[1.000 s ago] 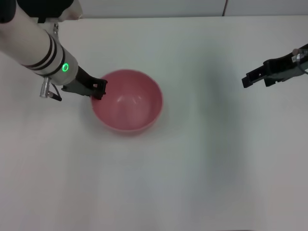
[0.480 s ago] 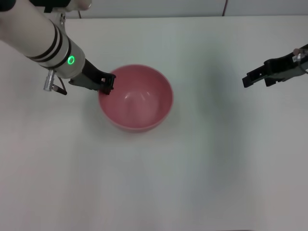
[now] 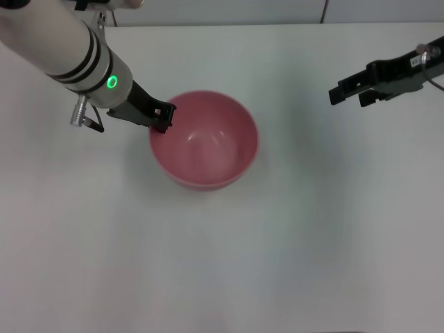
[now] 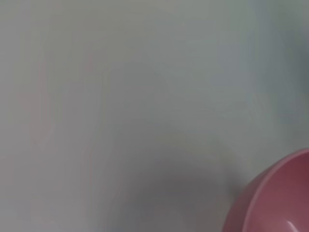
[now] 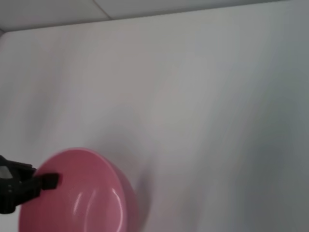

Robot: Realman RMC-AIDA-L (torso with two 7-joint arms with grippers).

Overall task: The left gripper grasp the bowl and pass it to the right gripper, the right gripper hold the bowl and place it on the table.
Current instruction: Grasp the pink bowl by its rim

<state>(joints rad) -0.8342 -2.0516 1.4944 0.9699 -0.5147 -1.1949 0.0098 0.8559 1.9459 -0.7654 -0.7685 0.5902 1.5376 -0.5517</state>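
Observation:
The pink-red bowl point(image 3: 205, 139) sits left of centre in the head view, upright and empty. My left gripper point(image 3: 163, 116), on the cream arm with the green light, is shut on the bowl's left rim. A shadow beside the bowl point(image 5: 82, 195) suggests it hangs slightly above the white table point(image 3: 291, 263). The left gripper point(image 5: 41, 182) shows as a black claw on that rim in the right wrist view. Part of the bowl point(image 4: 277, 198) shows in the left wrist view. My right gripper point(image 3: 345, 93) hovers open at the far right, well apart from the bowl.
The table's back edge point(image 3: 277, 24) runs along the top of the head view, with a wall behind it. Nothing else lies on the tabletop.
The left gripper has carried the bowl rightward and slightly upward. The right gripper has moved left and toward the back of the table.

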